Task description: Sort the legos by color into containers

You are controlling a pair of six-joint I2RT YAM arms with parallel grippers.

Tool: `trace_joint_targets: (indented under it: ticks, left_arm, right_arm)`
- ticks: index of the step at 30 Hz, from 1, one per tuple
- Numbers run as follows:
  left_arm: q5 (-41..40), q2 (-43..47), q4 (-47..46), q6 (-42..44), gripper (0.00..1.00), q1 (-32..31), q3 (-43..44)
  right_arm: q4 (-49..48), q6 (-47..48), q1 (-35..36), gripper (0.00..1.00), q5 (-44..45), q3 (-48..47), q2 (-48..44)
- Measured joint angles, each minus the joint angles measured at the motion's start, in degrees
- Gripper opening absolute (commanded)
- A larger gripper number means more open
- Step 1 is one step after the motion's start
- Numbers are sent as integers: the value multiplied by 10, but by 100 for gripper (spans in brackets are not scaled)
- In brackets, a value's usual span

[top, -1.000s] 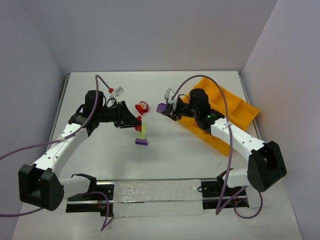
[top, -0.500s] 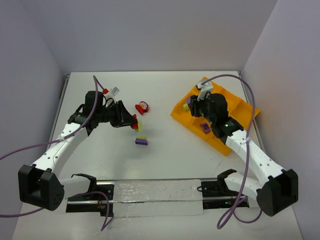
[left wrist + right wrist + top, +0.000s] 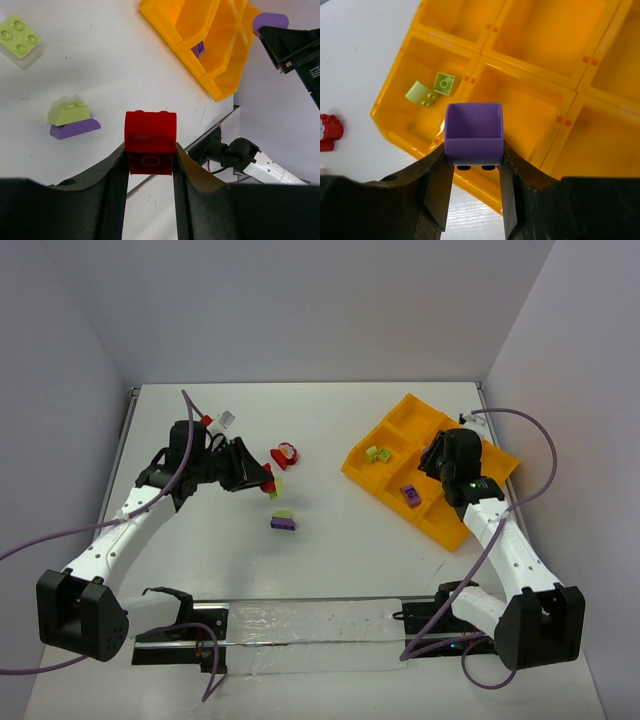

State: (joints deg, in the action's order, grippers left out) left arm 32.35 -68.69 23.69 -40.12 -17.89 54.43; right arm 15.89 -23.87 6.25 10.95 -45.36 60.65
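The right gripper (image 3: 473,167), clamped on the held purple brick (image 3: 473,131) above the orange-yellow tray (image 3: 555,35), has the stored purple brick (image 3: 410,496) to its near-left, while the left gripper (image 3: 150,172), gripping 1 red brick (image 3: 150,140), hangs well left of the tray.

White bench (image 3: 330,560), matte, evenly lit. Plain pale lavender-grey walls (image 3: 300,310) box it in left, right and far side. Frosted strip (image 3: 310,625) along its near edge.
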Motion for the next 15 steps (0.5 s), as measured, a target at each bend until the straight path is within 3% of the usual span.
trace_joint_targets:
  ticks: [11, 14, 15]
  left_arm:
    - [-9, 0, -3, -2, 0, 0, 0]
    - [-10, 0, -4, -5, 0, 0, 0]
    - [-11, 0, -4, -7, 0, 0, 0]
  right_arm:
    - [-8, -38, -24, 10, -17, 9, 53]
    - [-12, -42, -24, 18, -25, 14, 63]
    - [-15, -42, -24, 28, -28, 15, 67]
